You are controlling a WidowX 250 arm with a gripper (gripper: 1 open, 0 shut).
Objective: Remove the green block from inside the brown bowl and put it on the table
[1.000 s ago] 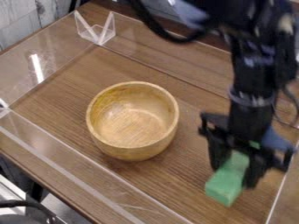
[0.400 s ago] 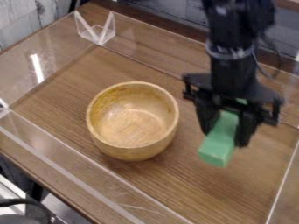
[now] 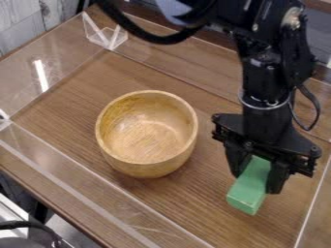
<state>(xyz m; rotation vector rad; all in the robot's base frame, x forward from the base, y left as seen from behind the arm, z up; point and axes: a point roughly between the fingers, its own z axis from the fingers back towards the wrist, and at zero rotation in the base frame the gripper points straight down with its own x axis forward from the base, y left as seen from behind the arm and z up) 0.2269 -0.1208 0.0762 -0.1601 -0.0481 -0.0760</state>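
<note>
The brown bowl point(image 3: 146, 131) stands empty on the table point(image 3: 77, 87), left of centre. To its right, my gripper point(image 3: 265, 167) points straight down from the black arm, with its dark fingers point(image 3: 241, 155) shut on the upper end of the green block point(image 3: 254, 192). The block hangs tilted, and its lower end is at or just above the tabletop; whether it touches cannot be told. The block is well apart from the bowl's right rim.
Clear plastic walls point(image 3: 52, 68) run around the table's edges. A small clear folded piece point(image 3: 106, 33) stands at the back left. The right wall point(image 3: 315, 199) is close to the gripper.
Holding the green block, the gripper first lifted and shifted left toward the bowl, then came back down and to the right. The bowl has not moved.
</note>
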